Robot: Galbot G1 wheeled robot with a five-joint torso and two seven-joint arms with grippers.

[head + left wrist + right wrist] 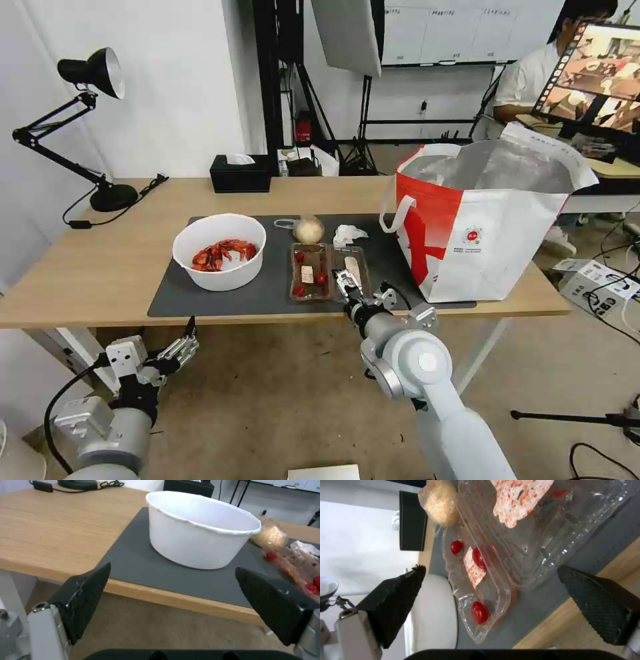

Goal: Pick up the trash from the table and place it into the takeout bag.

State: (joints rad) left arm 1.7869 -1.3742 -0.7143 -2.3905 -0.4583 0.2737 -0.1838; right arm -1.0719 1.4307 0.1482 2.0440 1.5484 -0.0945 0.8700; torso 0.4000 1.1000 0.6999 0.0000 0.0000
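On the table (87, 267), a white bowl of red shells (219, 250) sits at the left of the dark mat (253, 297). A clear hinged tray of scraps (327, 272) lies mid-mat, with a bagged beige ball (308, 229) and a crumpled tissue (348, 234) behind it. The red-and-white takeout bag (480, 227) stands open on the right. My right gripper (348, 283) is open at the tray's near right half; the right wrist view has the tray (520, 542) between its fingers (586, 592). Below the table's front edge, my left gripper (183, 347) is open and faces the bowl (200, 537).
A black tissue box (240, 175) and a desk lamp (93, 73) stand at the back left of the table. A second desk with a monitor (593, 73) is behind the bag. A power strip (600, 283) and cables lie on the floor to the right.
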